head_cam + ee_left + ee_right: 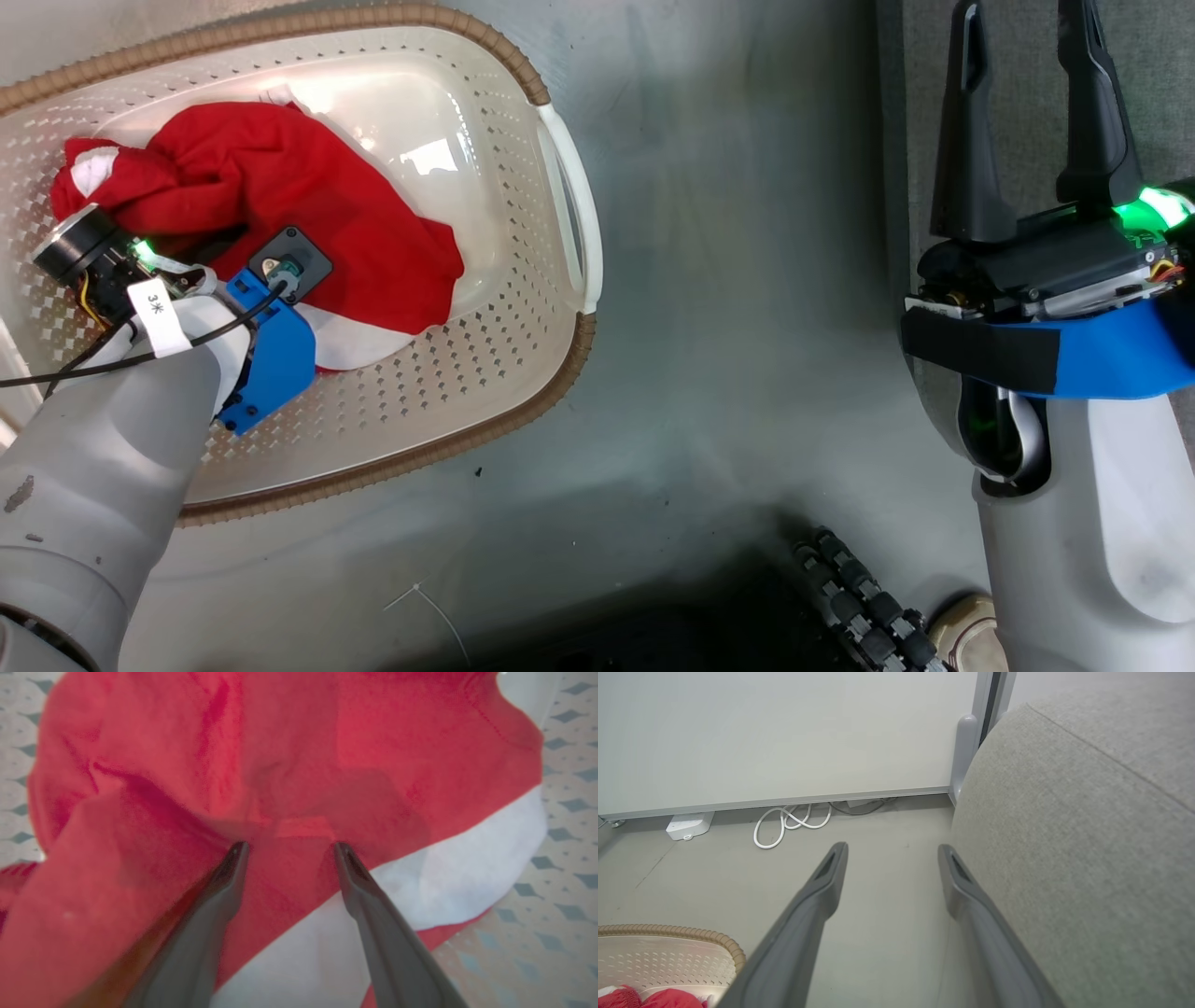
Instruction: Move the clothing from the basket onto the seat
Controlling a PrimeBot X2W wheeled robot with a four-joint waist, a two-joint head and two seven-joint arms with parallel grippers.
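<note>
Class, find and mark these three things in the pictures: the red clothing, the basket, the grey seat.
clothing [308, 187]: head view, on the red fabric's middle.
basket [485, 355]: head view, on its perforated side wall.
seat [1064, 835]: right wrist view, on grey upholstery below the seam.

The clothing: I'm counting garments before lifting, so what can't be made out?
- Garment count: in the head view the clothing is one bunched heap; folds hide any divide.
- Underside: hidden against the basket floor and under the left arm.
- Contact: the left wrist view is blurred, so whether the left gripper touches fabric is unclear.
</note>
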